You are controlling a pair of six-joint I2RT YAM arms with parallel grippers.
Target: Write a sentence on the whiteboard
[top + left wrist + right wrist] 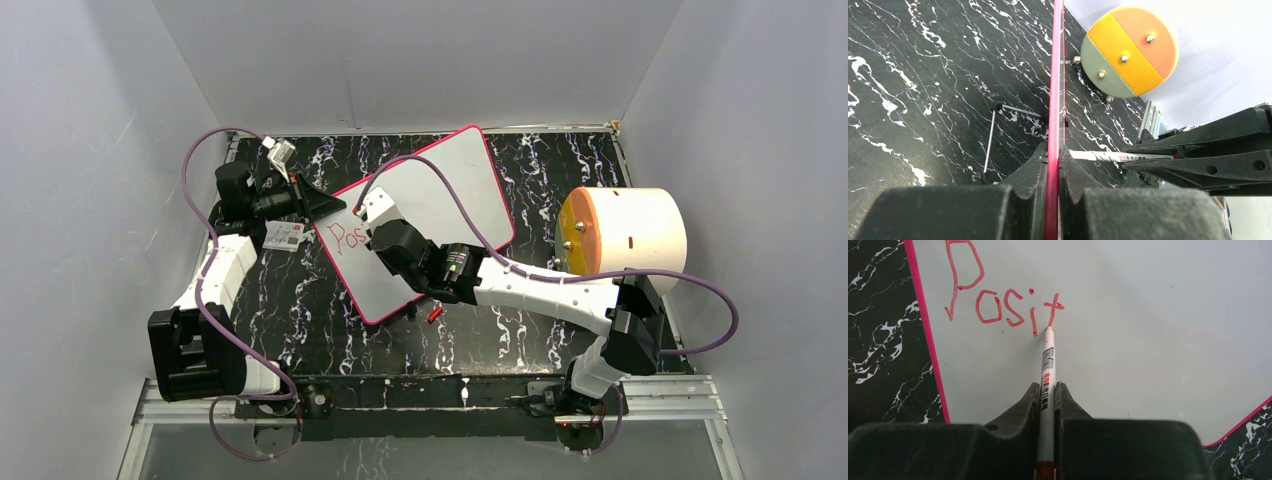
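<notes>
Partway through sentence (1003,307): only "Posit" down. Whiteboard (450,190) aslant mid-worktop (560,170). Right end effector (1047,386) clamped on marker (1047,365), tip at "t" foot. Left end effector (1053,152) pinching board's left edge. Next, probably: lift, start "i" just right.

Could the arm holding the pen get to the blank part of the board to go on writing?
Probably yes. The right arm has its pen tip at the letters "Posit", and the board beyond them is bare. The left arm only pinches the board's edge, off to the side.
</notes>
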